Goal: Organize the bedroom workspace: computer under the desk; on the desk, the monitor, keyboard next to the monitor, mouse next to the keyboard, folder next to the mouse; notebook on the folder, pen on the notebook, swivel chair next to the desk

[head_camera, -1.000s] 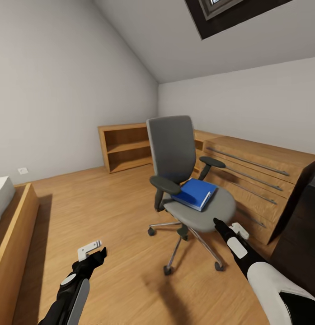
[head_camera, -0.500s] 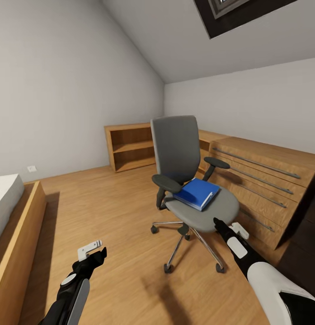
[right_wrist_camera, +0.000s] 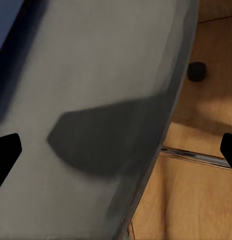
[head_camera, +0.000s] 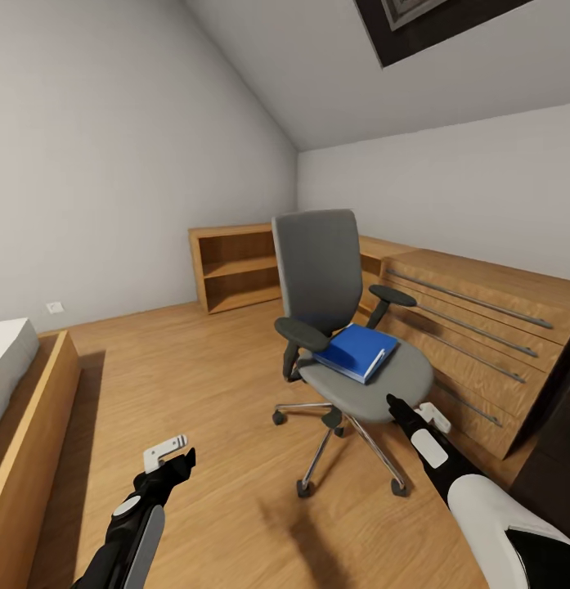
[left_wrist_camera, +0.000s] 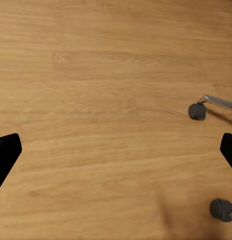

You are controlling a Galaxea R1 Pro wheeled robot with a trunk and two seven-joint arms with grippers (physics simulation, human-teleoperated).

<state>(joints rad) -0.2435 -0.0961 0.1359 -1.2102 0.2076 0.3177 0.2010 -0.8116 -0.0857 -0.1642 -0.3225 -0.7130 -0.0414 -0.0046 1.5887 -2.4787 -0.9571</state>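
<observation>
Head view puts your right gripper (head_camera: 409, 413), jaws spread, at the swivel chair (head_camera: 342, 327) seat's edge, poised for the folder (head_camera: 355, 350); left gripper (head_camera: 172, 458) hangs spread over floor.

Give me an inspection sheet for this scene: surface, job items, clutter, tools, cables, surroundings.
Surface: wooden plank floor; no desk top seen.
Job items: grey swivel chair with black armrests and chrome base stands on the floor; bright blue flat folder lies on its seat.
Clutter: nothing seen.
Tools: left tool open, empty, above bare floor near the chair's casters; right tool open, empty, over the seat's front edge, short of the folder.
Cables: nothing seen.
Surroundings: low open wooden shelf unit by the far wall; wooden drawer chest with long metal handles behind the chair; wooden bed frame at left; dark-framed skylight above.
</observation>
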